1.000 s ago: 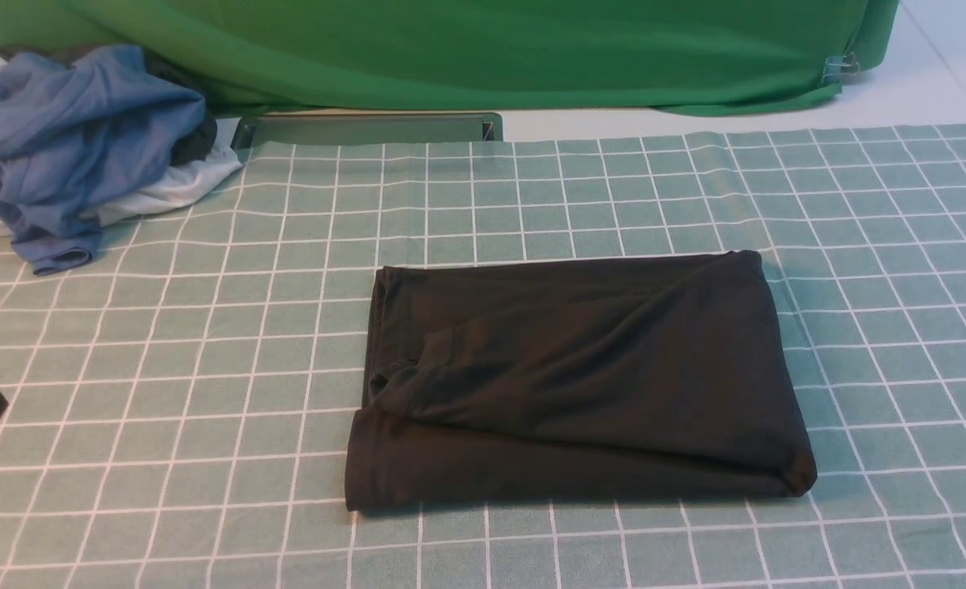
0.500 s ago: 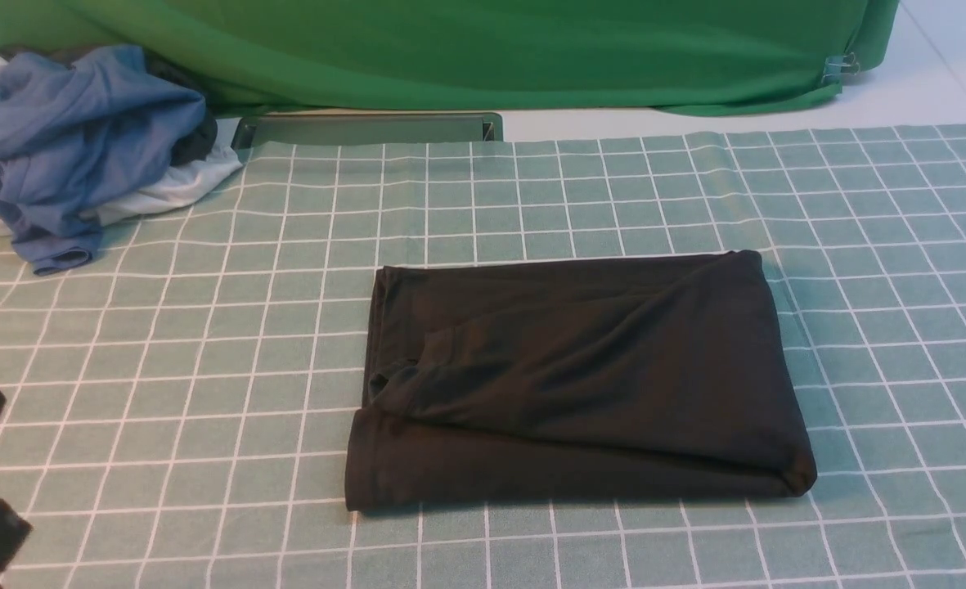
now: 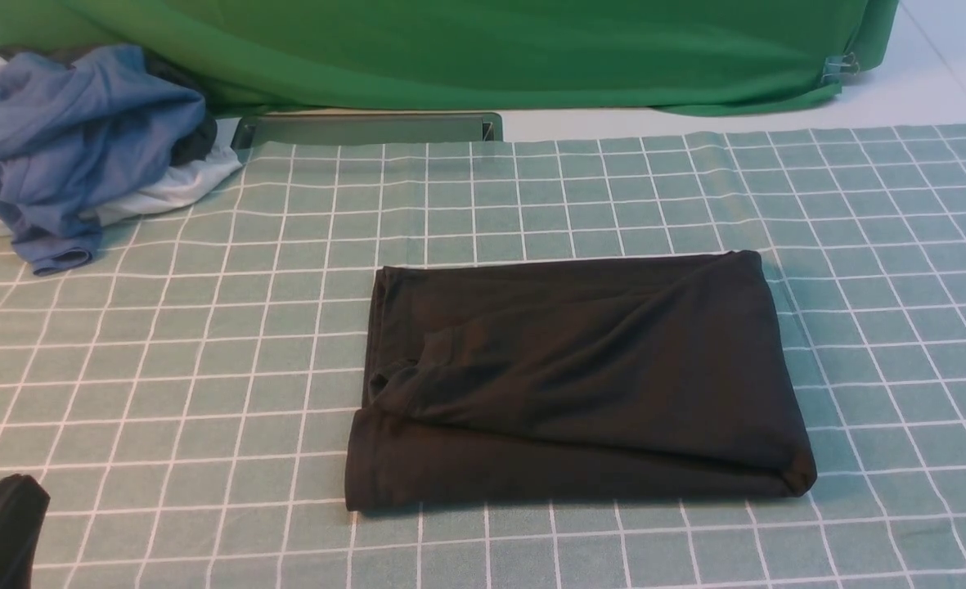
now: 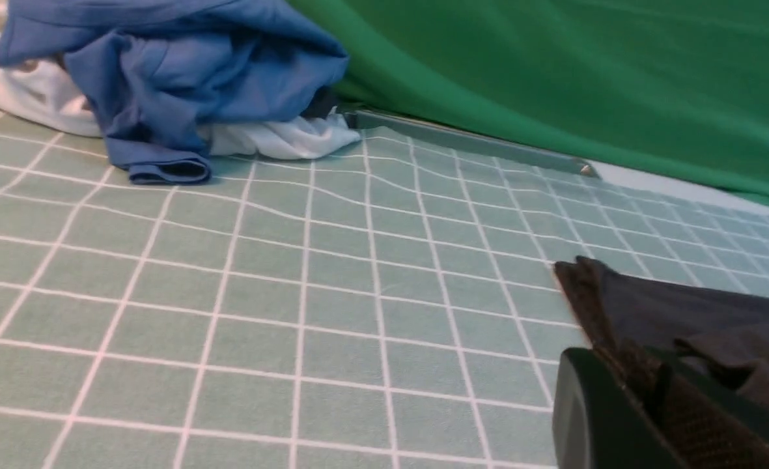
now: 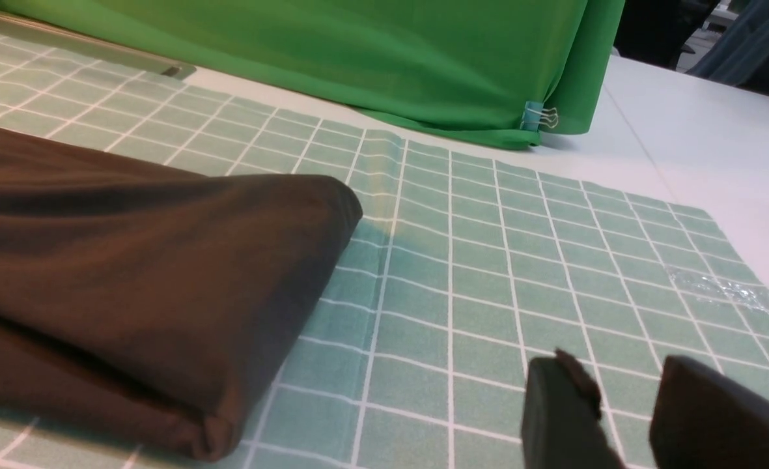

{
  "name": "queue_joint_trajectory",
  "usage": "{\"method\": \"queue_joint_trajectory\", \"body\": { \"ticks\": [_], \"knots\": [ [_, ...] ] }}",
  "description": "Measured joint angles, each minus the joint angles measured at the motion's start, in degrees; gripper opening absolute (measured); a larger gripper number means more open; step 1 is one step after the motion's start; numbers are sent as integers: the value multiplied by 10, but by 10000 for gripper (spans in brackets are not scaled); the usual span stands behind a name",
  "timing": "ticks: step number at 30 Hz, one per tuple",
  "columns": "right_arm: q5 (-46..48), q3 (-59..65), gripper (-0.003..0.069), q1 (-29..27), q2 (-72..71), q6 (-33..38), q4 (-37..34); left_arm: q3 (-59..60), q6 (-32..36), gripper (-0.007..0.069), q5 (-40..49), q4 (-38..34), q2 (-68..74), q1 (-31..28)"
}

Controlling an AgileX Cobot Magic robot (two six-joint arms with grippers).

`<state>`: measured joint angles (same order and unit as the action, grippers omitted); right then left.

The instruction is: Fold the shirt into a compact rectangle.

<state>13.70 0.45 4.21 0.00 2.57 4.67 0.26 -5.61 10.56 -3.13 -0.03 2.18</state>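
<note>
The black shirt (image 3: 581, 376) lies folded into a flat rectangle in the middle of the checked tablecloth (image 3: 204, 327), with a loose fold across its top layer. Only a dark tip of my left gripper (image 3: 0, 532) shows in the front view, at the bottom left corner, well apart from the shirt. In the left wrist view my left gripper (image 4: 618, 361) has its fingers pressed together with nothing held, and the shirt (image 4: 697, 312) lies beyond them. My right gripper (image 5: 612, 365) is out of the front view. It stands open over bare cloth, beside the shirt's corner (image 5: 130, 273).
A heap of blue and white clothes (image 3: 65, 147) sits at the back left. A big green cloth (image 3: 450, 49) hangs along the back, with a grey metal bar (image 3: 368, 128) below it and a clip (image 3: 838, 65) at its right end. Bare white table (image 3: 941, 74) lies at the back right.
My left gripper has dropped from the left edge down to the bottom left corner of the front view. The shirt has not moved.
</note>
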Motion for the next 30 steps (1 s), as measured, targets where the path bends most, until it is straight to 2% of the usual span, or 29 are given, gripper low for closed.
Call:
{"method": "queue_joint_trajectory", "body": {
  "ticks": [7,17,30],
  "knots": [
    [0,0,238,0,0,0,0,0,-30,17,38,18,0,-3],
    [0,0,238,0,0,0,0,0,-33,17,42,18,0,-27],
    [0,0,238,0,0,0,0,0,-33,17,42,24,0,-29]
  ]
}}
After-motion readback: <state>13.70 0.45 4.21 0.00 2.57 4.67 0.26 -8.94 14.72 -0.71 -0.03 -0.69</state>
